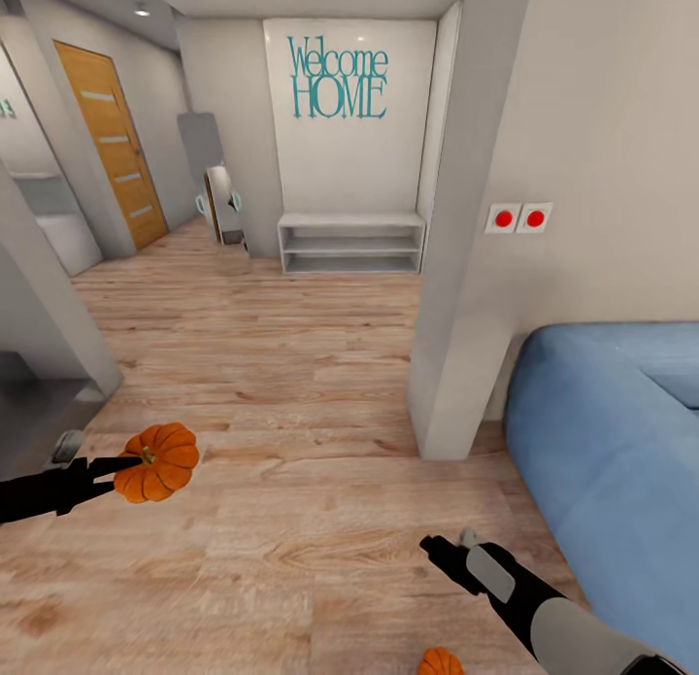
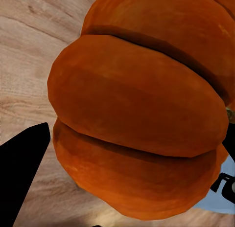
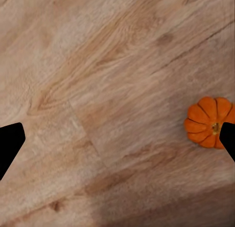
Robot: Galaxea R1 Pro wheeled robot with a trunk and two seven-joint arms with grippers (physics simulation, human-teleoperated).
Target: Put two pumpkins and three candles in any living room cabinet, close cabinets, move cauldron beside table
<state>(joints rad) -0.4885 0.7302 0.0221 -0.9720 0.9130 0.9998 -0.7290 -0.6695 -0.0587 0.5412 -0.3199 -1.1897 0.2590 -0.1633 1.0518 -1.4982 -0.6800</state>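
Pumpkin (image 2: 142, 114) clamped in left gripper (image 1: 131, 466); second pumpkin (image 3: 209, 122) on floor.

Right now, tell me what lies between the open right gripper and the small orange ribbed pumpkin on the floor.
Only bare wooden floor shows between the right gripper and the floor pumpkin in the right wrist view.

I'm in a home: "Welcome HOME" lettering (image 1: 337, 78) on the wall, blue sofa (image 1: 612, 442), wooden door (image 1: 112, 141), plank floor (image 1: 291, 364).

left gripper (image 1: 124, 468) holds pumpkin (image 1: 158, 462) over wood floor (image 1: 291, 384), 2nd pumpkin (image 1: 441, 662) below.
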